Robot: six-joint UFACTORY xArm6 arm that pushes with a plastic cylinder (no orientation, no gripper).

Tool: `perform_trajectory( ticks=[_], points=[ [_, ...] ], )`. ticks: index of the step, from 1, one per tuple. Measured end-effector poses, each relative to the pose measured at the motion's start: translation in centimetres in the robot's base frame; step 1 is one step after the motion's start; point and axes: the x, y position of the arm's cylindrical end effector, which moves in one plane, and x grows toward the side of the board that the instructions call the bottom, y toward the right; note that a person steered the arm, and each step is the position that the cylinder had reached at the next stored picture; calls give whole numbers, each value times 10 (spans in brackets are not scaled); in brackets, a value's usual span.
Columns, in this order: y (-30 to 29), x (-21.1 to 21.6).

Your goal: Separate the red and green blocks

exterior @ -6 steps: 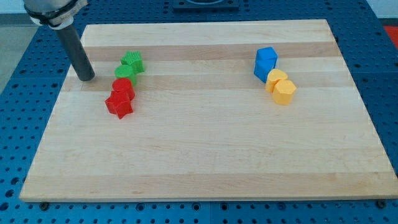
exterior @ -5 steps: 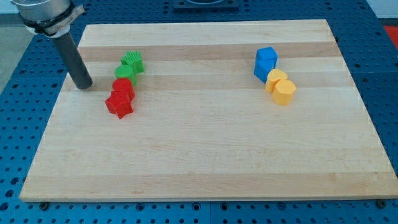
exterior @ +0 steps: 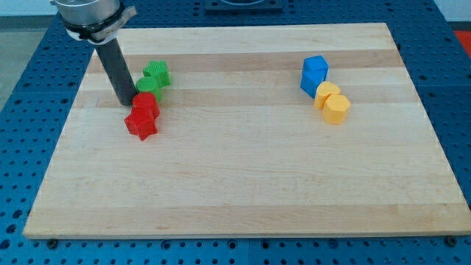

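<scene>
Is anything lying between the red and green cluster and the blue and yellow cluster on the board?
No. In the camera view, only bare wooden board lies between the red blocks with the green blocks and the blue blocks with the yellow blocks.

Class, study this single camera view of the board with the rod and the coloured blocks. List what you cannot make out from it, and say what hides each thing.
- Whether my tip touches the green blocks or the red blocks: the rod covers the gap.
- The left side of the lower green block: hidden behind the rod.
- The arm above the rod: cut off by the view's top edge.
- The exact shape of the blue blocks and yellow blocks: they overlap each other.
</scene>
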Motion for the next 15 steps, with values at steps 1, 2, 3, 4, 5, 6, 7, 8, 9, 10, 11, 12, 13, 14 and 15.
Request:
perform_trajectory(
  ticks=[1,2,3,4,5,6,7,8,9,10,11,12,13,14,15],
  points=[
    [10,-1],
    [16,-5],
    [19,-11],
    [23,-18],
    [31,-19],
    [31,-13],
    [34,-5],
    [49,-17],
    [51,-31],
    [51,-40],
    [51,-24],
    [63,5],
    [80,-22],
    [77,-39],
    [87,-35]
  ],
)
